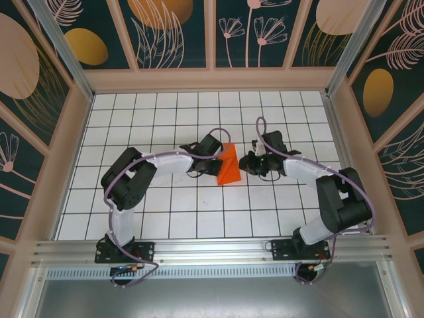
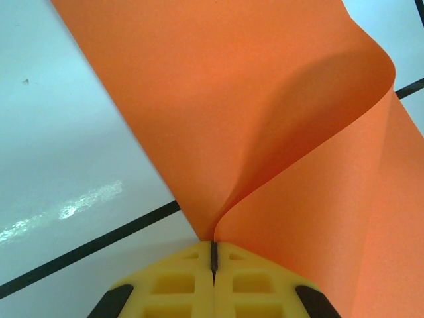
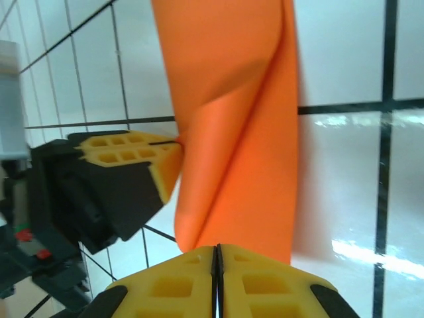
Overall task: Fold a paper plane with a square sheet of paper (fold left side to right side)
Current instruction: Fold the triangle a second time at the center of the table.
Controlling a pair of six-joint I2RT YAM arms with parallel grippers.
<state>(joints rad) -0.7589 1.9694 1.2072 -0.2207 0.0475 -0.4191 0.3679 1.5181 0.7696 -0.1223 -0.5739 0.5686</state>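
Limp, light square sheet of paper [image 2: 218,99] — your left gripper [image 2: 213,250] pinches its edge, right gripper [image 3: 217,253] slightly open alongside — grip edges only.

orange paper [image 2: 265,132] cut off at top, pinched edge hidden between left fingers [image 2: 172,285]

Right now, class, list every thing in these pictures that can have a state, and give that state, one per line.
square sheet of paper: curled over in a soft bend, not creased flat.
left gripper: shut on the paper's edge.
right gripper: slightly open, holding nothing.
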